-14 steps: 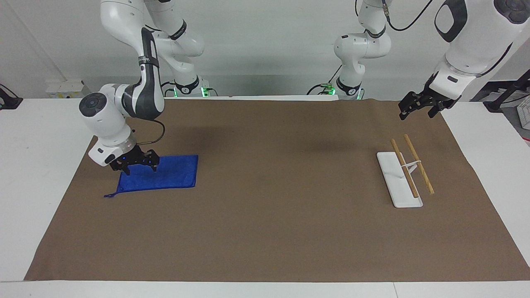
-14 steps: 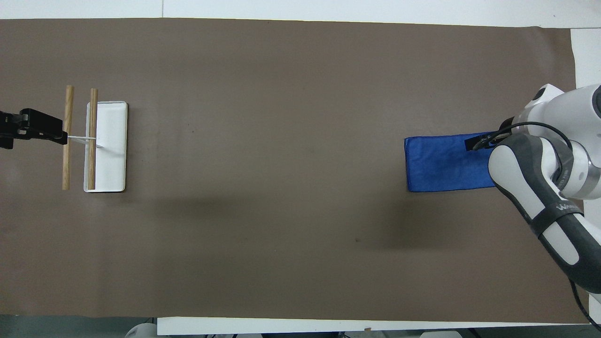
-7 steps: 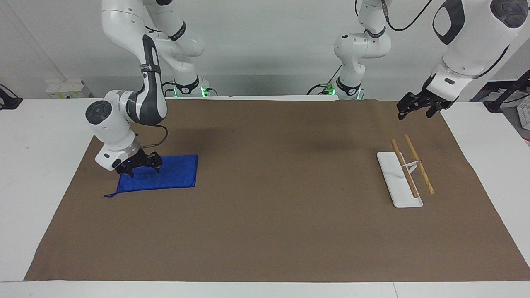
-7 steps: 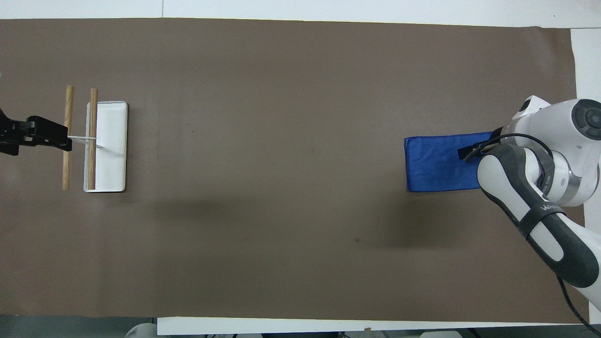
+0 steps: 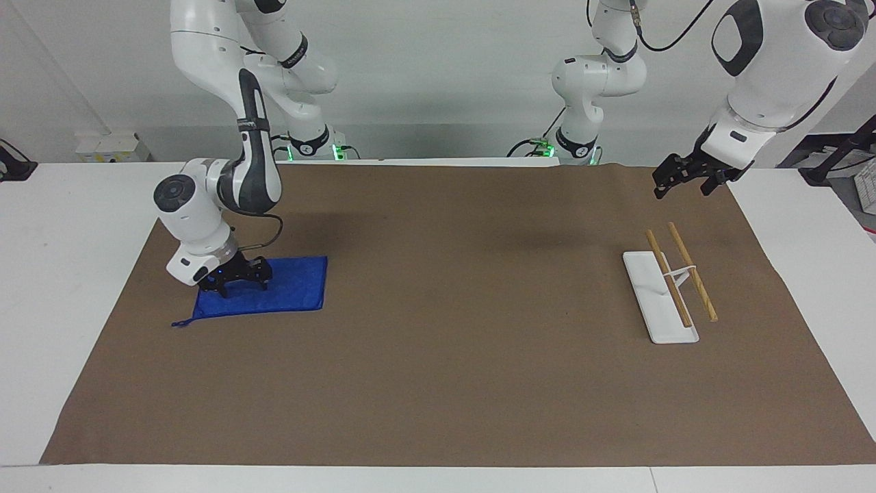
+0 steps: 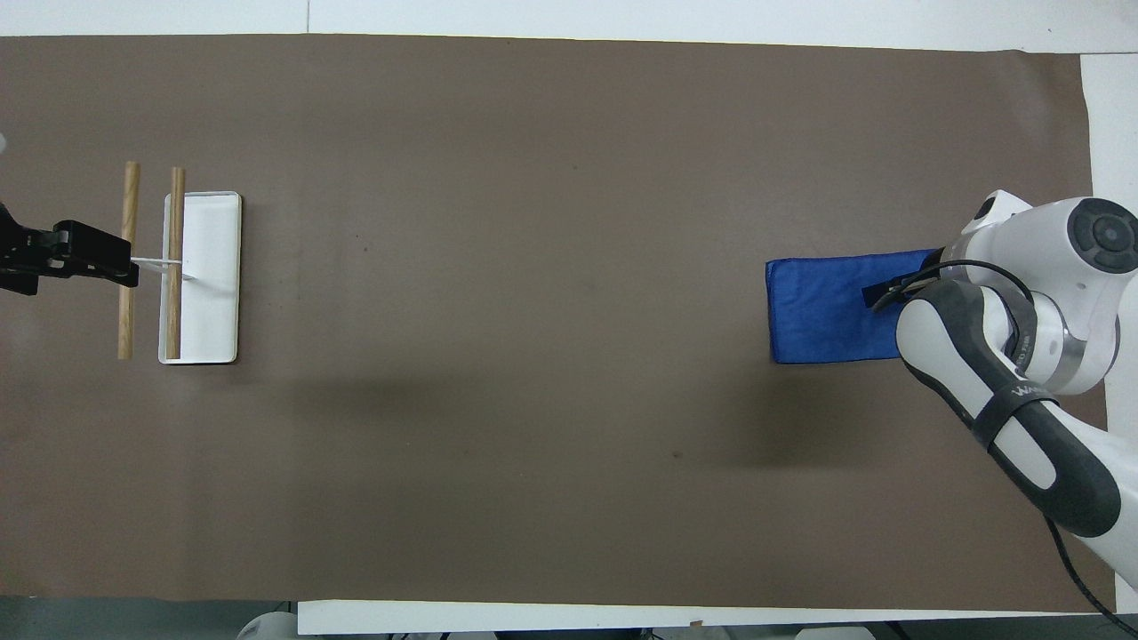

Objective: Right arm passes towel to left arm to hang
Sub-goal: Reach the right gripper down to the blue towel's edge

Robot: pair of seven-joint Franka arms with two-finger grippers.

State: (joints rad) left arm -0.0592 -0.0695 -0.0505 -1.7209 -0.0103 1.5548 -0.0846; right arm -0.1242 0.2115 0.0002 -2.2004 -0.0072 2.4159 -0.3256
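Towel (image 5: 270, 291): I see it lying flat on the brown mat (image 5: 452, 356), at the right arm's end of the table (image 5: 61, 274), well apart from the rack.
Right gripper (image 5: 237, 279): down on the towel's end farthest from the rack; I cannot tell how wide its jaws stand or whether they have cloth.
Left gripper (image 5: 686, 179): hangs in the air near the rack, high above it, jaws spread wide, holding nothing; this arm waits.
Rack (image 5: 671, 287): white base with two wooden bars, at the left arm's end.
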